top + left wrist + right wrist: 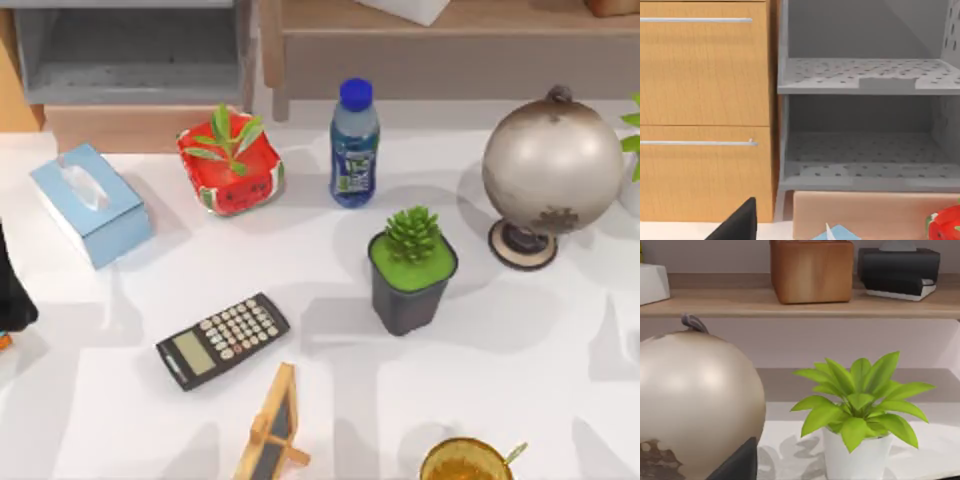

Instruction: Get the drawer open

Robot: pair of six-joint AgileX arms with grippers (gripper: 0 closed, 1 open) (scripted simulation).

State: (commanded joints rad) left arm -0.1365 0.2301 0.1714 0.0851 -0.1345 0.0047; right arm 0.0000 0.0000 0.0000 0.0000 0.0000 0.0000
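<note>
Ahead of the left gripper (737,223), whose jaw state cannot be told, both wooden drawers (702,70) are closed; the grey shelves (865,75) hold nothing.

You had bright, even light over the white table (500,380), with soft grey shadows falling beside the globe (552,165), the dark pot (411,285) and the calculator (223,340). A mild sheen sat on the globe's upper curve. Near the wooden drawers (702,75), the grey shelf bays (865,115) looked dimmer. All views were slightly soft, without glare.
</note>
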